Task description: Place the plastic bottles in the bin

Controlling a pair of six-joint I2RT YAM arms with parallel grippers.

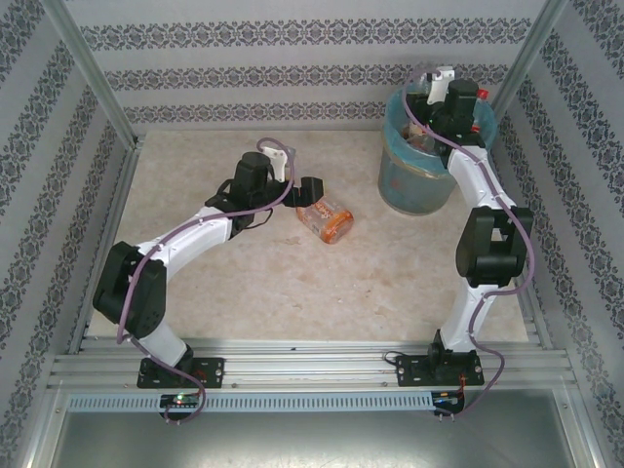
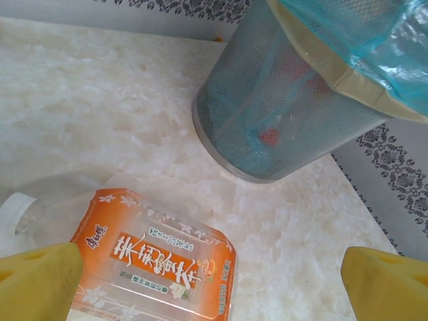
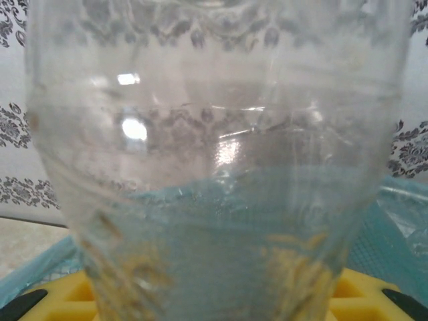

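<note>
Left hand (image 2: 212,284) wide above orange bottle (image 2: 157,267), right hand (image 3: 214,301) gripping clear bottle (image 3: 214,167) (over bin (image 2: 281,114))

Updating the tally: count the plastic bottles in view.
2: an orange-labelled bottle lying on the table, a clear bottle over the bin before the right wrist camera. More may hide inside.

A pale, marble-patterned tabletop (image 1: 244,283) spreads across the centre of the overhead frame, boxed in by walls papered in grey floral stripes (image 1: 292,58). Bare aluminium posts rise at upper left (image 1: 91,73) and upper right (image 1: 534,44). A ribbed aluminium rail (image 1: 312,366) crosses the lower frame, with a dull grey metal sheet (image 1: 292,439) along the bottom edge.
</note>
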